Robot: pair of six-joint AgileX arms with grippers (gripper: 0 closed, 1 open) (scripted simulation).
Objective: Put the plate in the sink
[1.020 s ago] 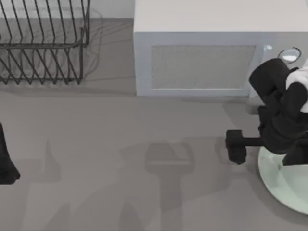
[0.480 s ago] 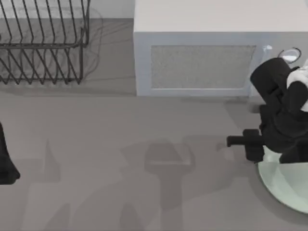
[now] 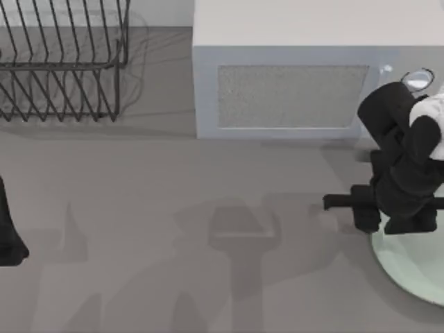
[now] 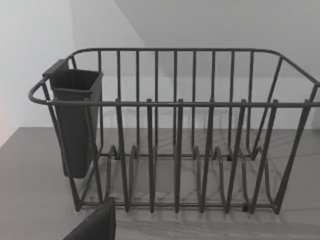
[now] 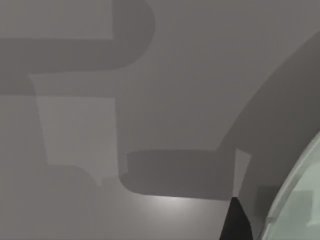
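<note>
Two arms work over a plain grey table (image 3: pixel 173 180) crossed by soft blocky shadows, with a pale wall behind it at the top of the top view. At the upper left of that view stands a dark wire dish rack (image 3: pixel 62 62); the left wrist view faces it and shows a dark cutlery cup (image 4: pixel 75 120) hung on one end of it. Across the upper middle and right sits a grey-white microwave (image 3: pixel 291 90) with a speckled door panel, a round knob (image 3: pixel 417 80) near its right end.

At the right edge of the top view, below the microwave, the plate (image 3: pixel 409 267) lies flat on the table, pale mint-green, cut off by the frame. The right wrist view catches its curved rim (image 5: pixel 295 200) at the lower right corner, with a dark fingertip (image 5: pixel 235 222) just beside it.

Above the plate's upper left edge hangs the right gripper (image 3: pixel 364 208), its black body covering that part of the rim. Whether its fingers are apart or together, or touching the plate, I cannot tell.

At the left edge of the top view, in the lower half, the left arm (image 3: pixel 8 229) sits parked.
</note>
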